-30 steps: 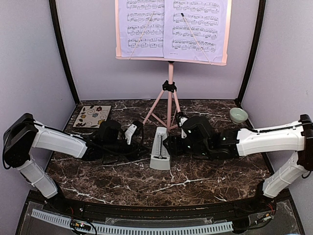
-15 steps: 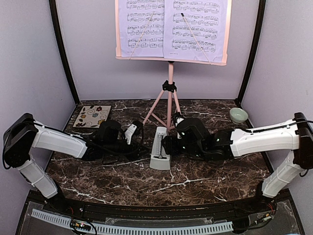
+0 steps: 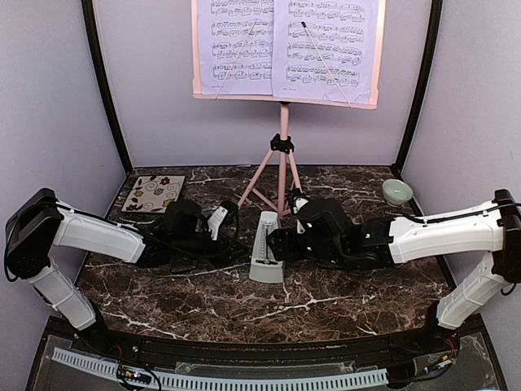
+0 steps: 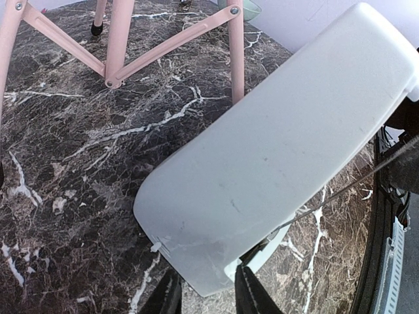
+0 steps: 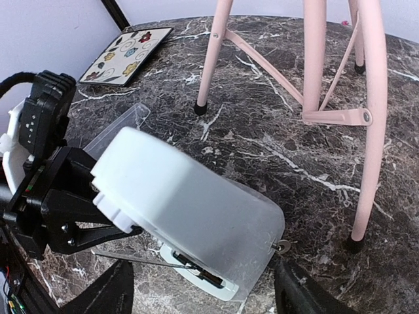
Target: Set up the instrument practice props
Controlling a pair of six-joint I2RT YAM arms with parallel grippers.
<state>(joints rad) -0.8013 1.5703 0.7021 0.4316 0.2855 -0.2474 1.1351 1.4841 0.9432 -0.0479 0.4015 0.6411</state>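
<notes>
The pink music stand (image 3: 283, 155) stands at the back centre with two lavender sheet-music pages (image 3: 232, 45) (image 3: 326, 45) on its desk. Its legs show in the left wrist view (image 4: 118, 39) and the right wrist view (image 5: 314, 59). The white pyramid metronome (image 3: 265, 244) sits on the table in front of it. My left gripper (image 3: 240, 232) is partly open just left of the metronome (image 4: 275, 150), holding nothing. My right gripper (image 3: 281, 243) is open wide, its fingers (image 5: 98, 294) straddling the metronome (image 5: 190, 209) without touching it.
A floral square tile (image 3: 153, 193) lies at the back left, also visible in the right wrist view (image 5: 127, 55). A small pale green bowl (image 3: 396, 191) sits at the back right. Purple walls and black corner posts enclose the dark marble table (image 3: 326, 301).
My right gripper has opened a little wider and has hardly moved. The left arm and the metronome have not moved.
</notes>
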